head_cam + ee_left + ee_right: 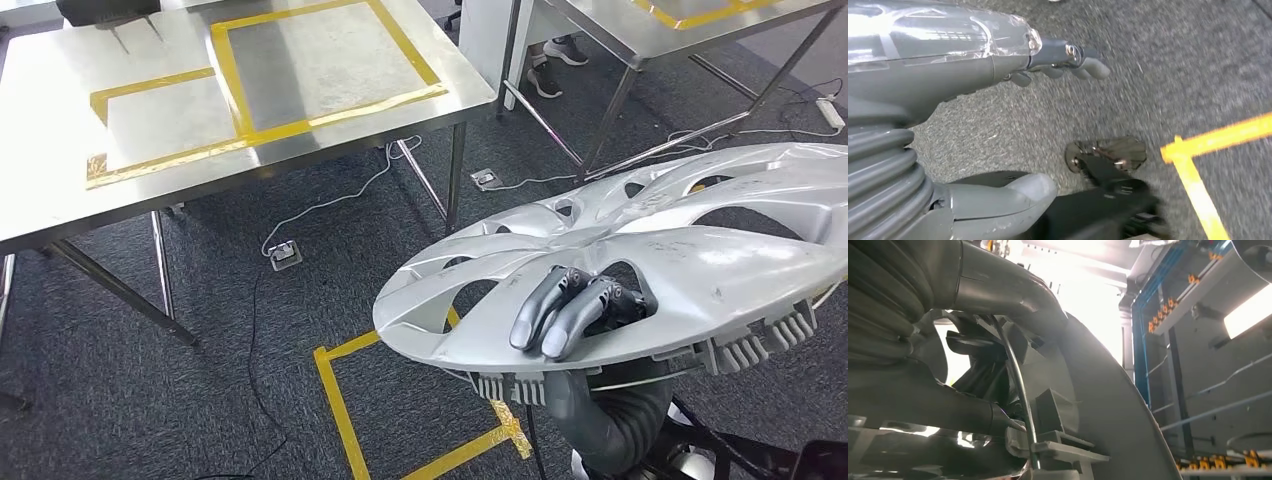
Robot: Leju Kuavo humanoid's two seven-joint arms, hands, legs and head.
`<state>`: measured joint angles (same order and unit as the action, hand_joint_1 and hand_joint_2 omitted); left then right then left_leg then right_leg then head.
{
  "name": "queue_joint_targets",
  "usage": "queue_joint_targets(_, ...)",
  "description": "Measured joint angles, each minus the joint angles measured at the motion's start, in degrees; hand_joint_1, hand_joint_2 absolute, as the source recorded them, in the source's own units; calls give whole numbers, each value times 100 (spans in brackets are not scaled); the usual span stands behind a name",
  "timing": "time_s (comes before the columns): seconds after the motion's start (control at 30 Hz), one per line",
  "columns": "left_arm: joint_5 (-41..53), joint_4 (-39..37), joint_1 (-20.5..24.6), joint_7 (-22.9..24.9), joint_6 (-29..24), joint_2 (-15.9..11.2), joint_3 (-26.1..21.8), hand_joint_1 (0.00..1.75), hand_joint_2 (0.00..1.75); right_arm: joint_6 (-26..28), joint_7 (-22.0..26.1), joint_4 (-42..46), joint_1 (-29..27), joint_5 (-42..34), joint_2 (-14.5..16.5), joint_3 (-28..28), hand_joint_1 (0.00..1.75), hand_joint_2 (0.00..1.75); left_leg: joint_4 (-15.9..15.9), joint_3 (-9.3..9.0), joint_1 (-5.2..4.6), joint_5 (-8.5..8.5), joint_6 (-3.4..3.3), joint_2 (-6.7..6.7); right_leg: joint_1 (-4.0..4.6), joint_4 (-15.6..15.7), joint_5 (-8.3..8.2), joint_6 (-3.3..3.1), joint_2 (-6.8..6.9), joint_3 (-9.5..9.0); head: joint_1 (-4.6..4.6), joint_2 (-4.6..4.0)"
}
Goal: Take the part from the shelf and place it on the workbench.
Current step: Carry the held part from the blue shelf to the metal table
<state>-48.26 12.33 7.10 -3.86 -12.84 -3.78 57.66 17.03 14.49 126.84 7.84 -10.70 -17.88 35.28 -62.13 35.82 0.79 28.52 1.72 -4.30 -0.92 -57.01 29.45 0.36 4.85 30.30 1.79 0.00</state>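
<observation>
One silver wheel cover (640, 270) is held up over the carpet at the right of the head view, lying nearly flat and tilted slightly, with its near rim toward the robot. The right hand (570, 310) grips that rim, dark fingers (545, 310) curled over the top face and the arm rising from beneath. From the right wrist view, the thumb (1013, 295) presses the ribbed underside beside a wire ring (1020, 385). Two steel desks stand ahead: the nearer desk (60, 190) at left, bearing yellow tape rectangles (240, 110), well apart from the cover; the second desk (620, 40) at upper right. Open carpet (230, 390) lies between the cover and the near desk's front edge, crossed by a cable (330, 200) and a yellow floor outline (340, 400). The left hand (1063, 60) hangs over the carpet holding nothing, fingers loosely apart.
</observation>
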Motion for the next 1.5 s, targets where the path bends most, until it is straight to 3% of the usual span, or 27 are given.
queue_joint_targets(0.07,16,0,13,93,3,-47,0,0,175,13,38,3,-16,13,0,0,175,175,286,-136,-43,-27,-90,-143,29,-32,32,56,90,-8,-6,0)
queue_joint_targets(0.13,21,-1,12,162,8,-85,1,0,175,39,73,12,-44,23,1,-3,175,175,294,-115,-53,-44,-185,-6,24,-28,53,108,159,-27,9,0)
queue_joint_targets(0.2,21,0,17,176,13,-109,1,0,175,63,100,23,-81,30,1,-7,175,175,312,-114,-36,-71,-252,150,-9,-176,208,165,-30,10,33,0)
queue_joint_targets(0.27,22,8,34,161,16,-115,2,0,175,74,121,34,-122,31,-2,-10,175,175,318,-110,-32,-93,-300,316,-20,-781,576,185,-338,257,98,0)
queue_joint_targets(0.33,21,22,41,116,16,-115,2,0,175,80,145,40,-170,15,-4,-14,175,175,316,-102,-51,-107,-331,493,-5,-1514,870,165,-444,595,167,0)
queue_joint_targets(0.37,21,28,37,74,16,-114,2,0,175,79,160,39,-191,-15,-4,-15,175,175,316,-102,-65,-112,-341,581,0,-1668,865,143,-458,680,196,0)
queue_joint_targets(0.4,20,32,34,24,16,-114,2,0,175,71,178,37,-207,-64,-4,-18,175,175,315,-107,-79,-116,-348,657,5,-1603,744,112,-467,669,220,0)
queue_joint_targets(0.43,20,36,30,-33,16,-112,2,0,175,57,193,34,-215,-139,-4,-23,175,175,315,-117,-94,-119,-352,725,14,-1326,529,69,-480,563,245,0)
queue_joint_targets(0.5,21,51,24,-132,16,-94,1,0,175,8,212,32,-215,-331,-4,-36,175,175,310,-126,-114,-123,-350,821,49,-565,125,-35,-527,261,280,0)
queue_joint_targets(0.53,22,59,20,-165,16,-82,1,0,175,-17,213,32,-212,-420,-3,-40,175,175,305,-113,-117,-128,-339,849,69,-286,26,-69,-551,151,289,0)
queue_joint_targets(0.57,23,64,14,-186,16,-72,1,0,175,-37,213,31,-211,-488,-3,-42,175,175,295,-92,-120,-119,-341,855,79,-130,2,-43,-570,99,291,0)
queue_joint_targets(0.67,26,67,-12,-203,17,-62,2,0,175,-57,213,28,-222,-553,-3,-44,175,175,285,-74,-120,-89,-350,785,84,-46,20,85,-616,78,268,0)
queue_joint_targets(0.97,21,76,-13,-139,29,-54,2,0,175,-115,233,26,-259,-572,-4,-46,175,175,333,-149,-111,-72,-307,635,94,-51,23,36,-738,58,107,0)
queue_joint_targets(1.5,-61,76,-12,178,43,25,2,0,175,-243,300,-43,-329,-625,4,-44,175,175,333,-150,-126,-51,-301,631,79,-38,34,26,-745,47,108,0)
